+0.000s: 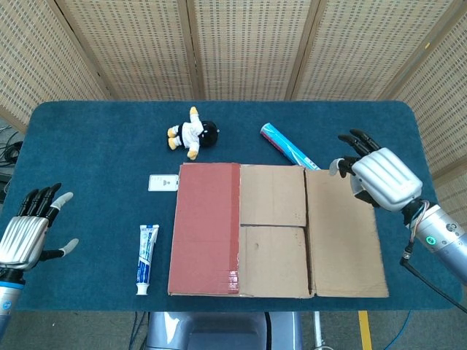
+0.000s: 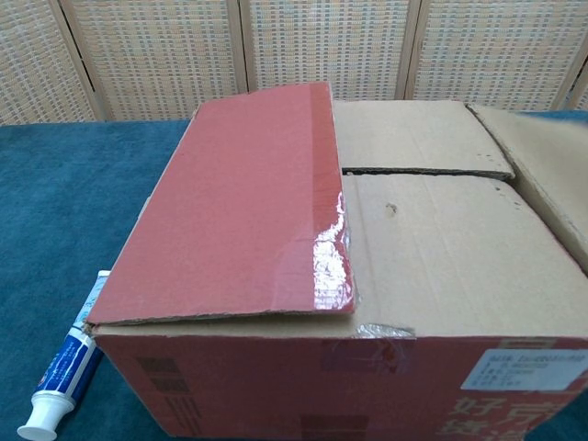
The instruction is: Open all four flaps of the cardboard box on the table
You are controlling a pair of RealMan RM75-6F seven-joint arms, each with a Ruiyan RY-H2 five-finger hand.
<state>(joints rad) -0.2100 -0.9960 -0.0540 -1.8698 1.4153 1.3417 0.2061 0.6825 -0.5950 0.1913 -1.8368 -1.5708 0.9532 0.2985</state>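
Observation:
The cardboard box sits at the table's front middle and fills the chest view. Its red left flap lies closed over the top. The right flap is folded fully outward and lies flat. Two inner brown flaps stay closed beneath, meeting at a seam. My right hand hovers past the open flap's far right corner, fingers spread, holding nothing. Near the table's front left edge my left hand is open and empty.
A plush doll and a blue tube lie behind the box. A small white card and a toothpaste tube lie left of it. A folding screen backs the table.

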